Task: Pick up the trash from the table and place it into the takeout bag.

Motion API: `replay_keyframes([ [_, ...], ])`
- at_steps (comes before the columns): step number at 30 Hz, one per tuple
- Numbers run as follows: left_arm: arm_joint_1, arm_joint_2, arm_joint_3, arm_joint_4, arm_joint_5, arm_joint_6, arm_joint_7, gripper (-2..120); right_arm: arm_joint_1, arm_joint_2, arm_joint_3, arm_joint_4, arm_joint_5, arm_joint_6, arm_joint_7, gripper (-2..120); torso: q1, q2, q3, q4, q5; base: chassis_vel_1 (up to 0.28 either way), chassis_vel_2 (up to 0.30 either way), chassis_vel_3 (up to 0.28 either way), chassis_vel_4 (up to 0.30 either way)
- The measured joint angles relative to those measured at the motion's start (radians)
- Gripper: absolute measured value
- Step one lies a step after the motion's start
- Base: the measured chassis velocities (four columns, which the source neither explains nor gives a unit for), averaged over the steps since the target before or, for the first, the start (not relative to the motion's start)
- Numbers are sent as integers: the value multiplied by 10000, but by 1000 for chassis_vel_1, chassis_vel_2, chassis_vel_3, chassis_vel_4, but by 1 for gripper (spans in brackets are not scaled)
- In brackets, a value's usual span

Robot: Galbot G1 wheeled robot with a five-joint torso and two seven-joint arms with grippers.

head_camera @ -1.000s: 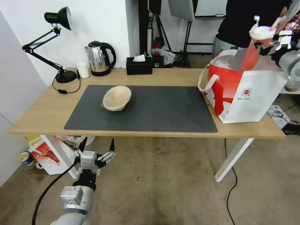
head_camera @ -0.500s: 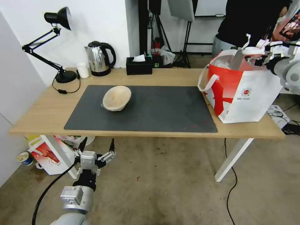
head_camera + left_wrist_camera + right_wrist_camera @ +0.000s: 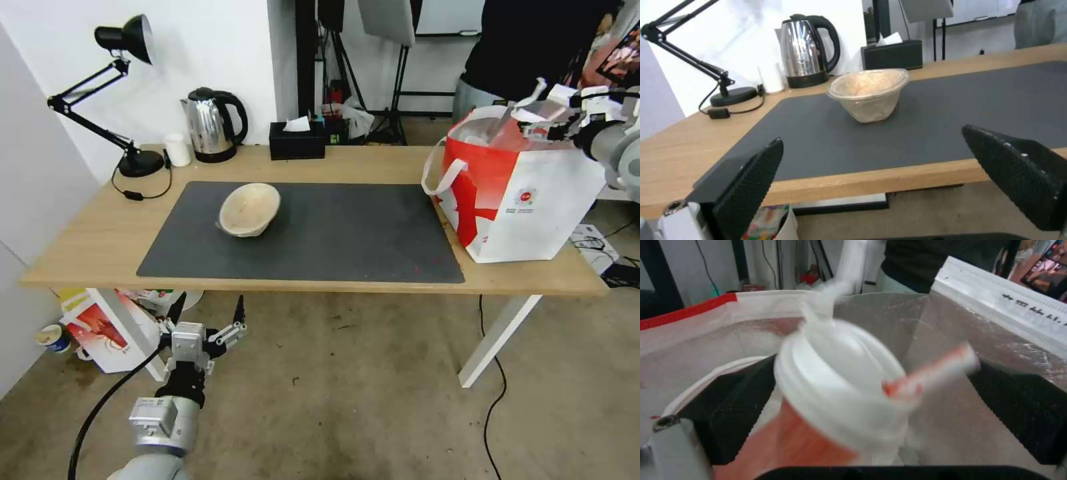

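Observation:
The takeout bag (image 3: 527,200) stands at the right end of the table (image 3: 87,233). My right gripper (image 3: 541,123) hangs in its mouth. In the right wrist view the red drink cup (image 3: 840,373), white-lidded and blurred, sits tilted between the spread black fingers (image 3: 729,400) of that gripper (image 3: 876,365), with a gap on one side. Its lid (image 3: 527,115) peeks over the bag's rim. The shallow beige bowl (image 3: 250,209) (image 3: 869,93) lies tilted on the dark mat (image 3: 333,233). My left gripper (image 3: 203,320) (image 3: 871,136) is open below the table's front edge, facing the bowl.
Along the table's back stand a black desk lamp (image 3: 140,162), a kettle (image 3: 212,125), a small white cup (image 3: 177,150) and a black tissue box (image 3: 297,141). A crayfish-print box (image 3: 107,330) sits on the floor under the left end. A person (image 3: 527,47) stands behind the bag.
My right gripper came down from above the bag into its mouth with the cup, and its fingers now stand apart from the cup. The left arm has not moved.

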State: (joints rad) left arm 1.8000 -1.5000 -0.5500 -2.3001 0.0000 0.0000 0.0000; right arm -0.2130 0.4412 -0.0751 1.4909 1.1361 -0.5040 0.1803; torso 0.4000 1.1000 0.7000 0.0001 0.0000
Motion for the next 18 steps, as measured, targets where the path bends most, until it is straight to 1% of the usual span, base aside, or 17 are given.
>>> replay_keyframes([
  [8, 0, 0, 0, 0, 0, 0, 0, 100, 89, -131, 0, 25, -98, -39, -27, 100, 0, 0, 0, -1, 0, 0, 0, 0, 0],
  [18, 0, 0, 0, 0, 0, -1, 0, 100, 110, -159, -9, 15, -220, -329, 45, 100, 0, 0, 0, -1, 0, 0, 0, 0, 0],
])
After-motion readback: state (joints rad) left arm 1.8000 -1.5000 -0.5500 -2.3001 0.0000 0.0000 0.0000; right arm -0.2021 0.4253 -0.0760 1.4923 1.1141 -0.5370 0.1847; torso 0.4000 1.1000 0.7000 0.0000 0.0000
